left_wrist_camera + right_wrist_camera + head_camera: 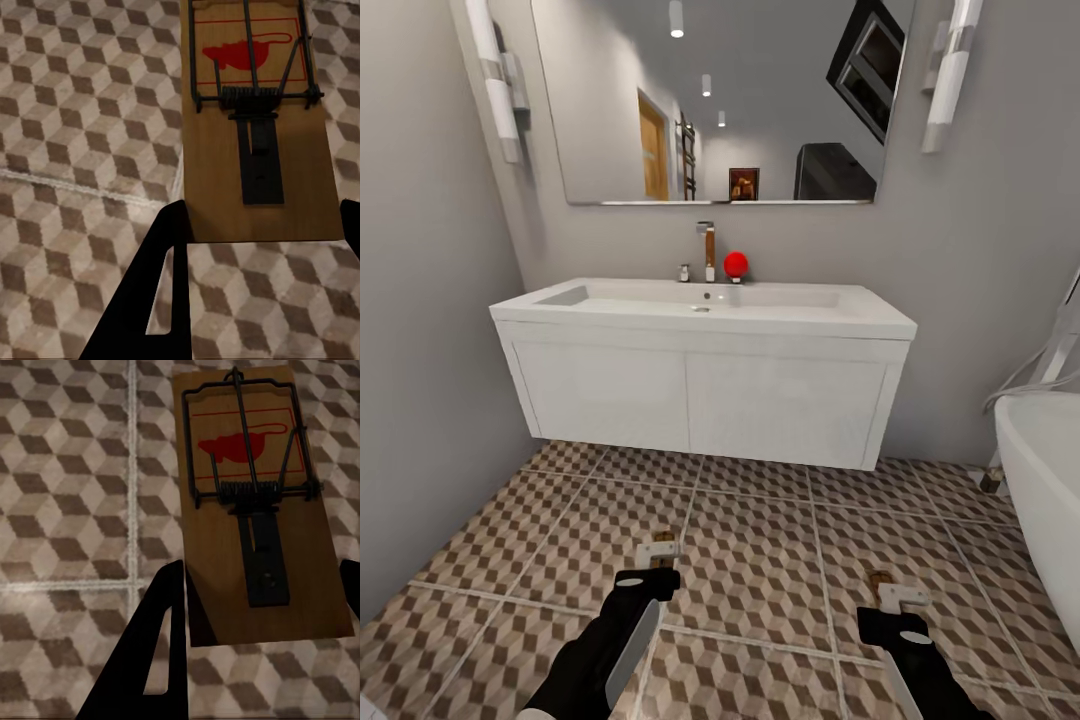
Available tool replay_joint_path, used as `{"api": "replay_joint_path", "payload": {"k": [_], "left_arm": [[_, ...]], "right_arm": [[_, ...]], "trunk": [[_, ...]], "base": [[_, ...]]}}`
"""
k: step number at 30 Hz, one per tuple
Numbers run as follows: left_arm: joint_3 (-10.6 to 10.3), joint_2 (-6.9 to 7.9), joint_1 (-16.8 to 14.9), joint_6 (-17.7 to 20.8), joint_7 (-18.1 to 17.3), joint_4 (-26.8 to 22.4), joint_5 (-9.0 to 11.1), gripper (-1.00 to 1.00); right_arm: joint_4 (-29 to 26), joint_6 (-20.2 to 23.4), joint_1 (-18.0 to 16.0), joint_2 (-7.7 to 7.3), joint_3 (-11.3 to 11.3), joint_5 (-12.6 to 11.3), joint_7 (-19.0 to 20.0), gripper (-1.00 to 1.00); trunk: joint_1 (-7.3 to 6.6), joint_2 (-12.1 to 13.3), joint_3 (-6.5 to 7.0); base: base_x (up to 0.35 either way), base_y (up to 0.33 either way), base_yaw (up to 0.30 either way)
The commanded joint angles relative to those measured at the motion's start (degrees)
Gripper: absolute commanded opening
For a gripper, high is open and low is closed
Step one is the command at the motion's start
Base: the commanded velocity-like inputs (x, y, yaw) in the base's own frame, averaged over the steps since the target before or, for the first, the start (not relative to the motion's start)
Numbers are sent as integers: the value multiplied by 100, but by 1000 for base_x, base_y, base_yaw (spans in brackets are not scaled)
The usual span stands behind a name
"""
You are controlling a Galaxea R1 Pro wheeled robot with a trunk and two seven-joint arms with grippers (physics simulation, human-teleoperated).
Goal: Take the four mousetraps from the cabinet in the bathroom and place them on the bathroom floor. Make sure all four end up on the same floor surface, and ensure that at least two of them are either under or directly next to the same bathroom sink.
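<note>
Tan wooden mousetraps with black wire springs and a red printed mouse sit one between the black fingers of each arm, the left gripper [657, 565] clasping one board [259, 127] and the right gripper [895, 605] another [259, 510], both low over the brown cube-patterned floor tiles [760, 560] before the white wall-hung sink [705, 310].
</note>
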Motion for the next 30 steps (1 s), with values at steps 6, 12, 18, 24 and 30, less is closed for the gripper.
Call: {"api": "replay_joint_path", "payload": {"k": [6,12,18,24,30], "left_arm": [[-18,-3,-4,17,68,-9,52,-100],[-17,-4,-4,17,68,-10,52,-100],[-16,-4,-4,17,68,-10,50,-100],[-12,-4,-4,17,68,-11,44,-100],[-23,9,-4,17,28,-7,46,-100]], "right_arm": [[-8,24,-2,2,8,-43,-28,-100],[-9,24,-2,2,7,-46,-31,-100],[-4,29,-2,6,4,-45,-35,-100],[0,26,-2,6,0,-44,-36,-100],[-7,24,-3,6,-1,-44,-36,-100]], "trunk": [[1,-4,-29],[1,-4,-29],[1,-4,-29],[1,-4,-29],[1,-4,-29]], "base": [[0,0,0],[0,0,0],[0,0,0],[0,0,0],[70,0,0]]}}
